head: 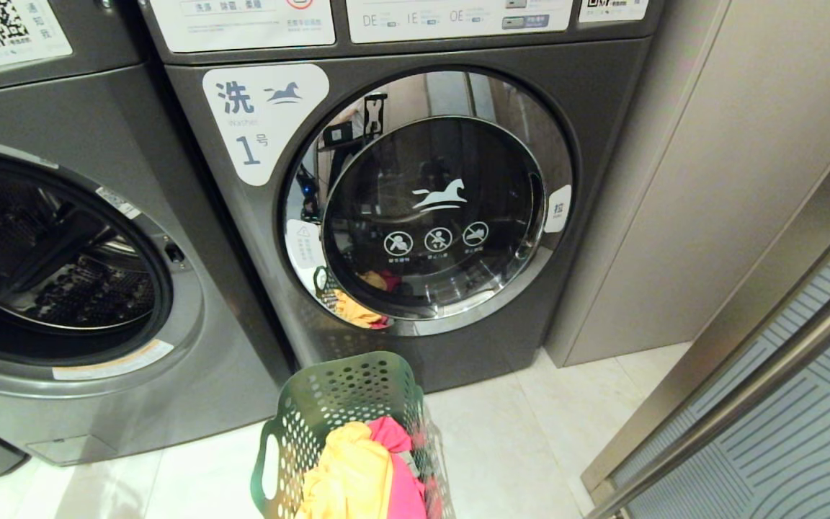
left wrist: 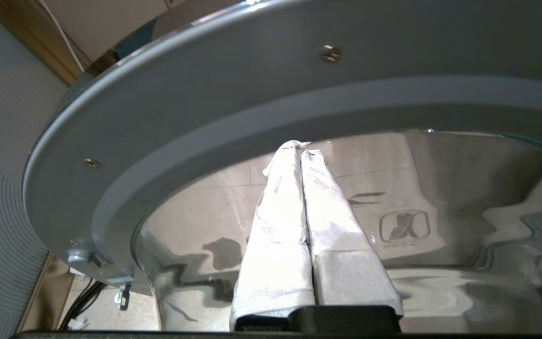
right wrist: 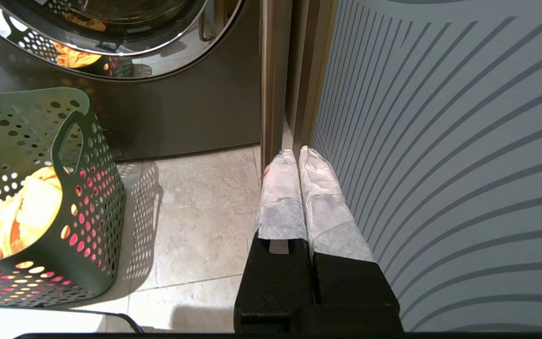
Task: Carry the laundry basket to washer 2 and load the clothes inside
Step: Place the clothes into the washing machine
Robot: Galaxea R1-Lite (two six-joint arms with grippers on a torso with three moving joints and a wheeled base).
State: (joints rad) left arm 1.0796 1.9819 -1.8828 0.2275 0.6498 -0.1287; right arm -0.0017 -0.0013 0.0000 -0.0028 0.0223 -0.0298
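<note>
The green laundry basket point(head: 343, 432) sits closest, on the pale tiled floor point(head: 530, 447) at the foot of the machines, its perforated walls and cut-out handle showing. The clothes point(head: 361, 472) are heaped inside it: a yellow-orange garment on top with a pink-red one pressed beside it.

Directly behind the basket stands the dark grey washer labelled "1" point(head: 415, 202), its round chrome-ringed door closed, the basket and bright cloth mirrored in the ring. To the left stands another dark grey front-loader point(head: 62, 274) with its drum open and dark inside; no number is visible on it from here.

The left gripper point(left wrist: 300, 150) has its white-wrapped fingers pressed flat together with nothing between them, tips up against the inner side of an open washer door point(left wrist: 252, 108), where the grey rim meets the glass bowl.

The right gripper point(right wrist: 297, 155) is likewise closed and empty, pointing down toward the floor beside a striped panel point(right wrist: 440, 141) and a metal door frame point(right wrist: 275, 70), off to the right of the basket.
</note>
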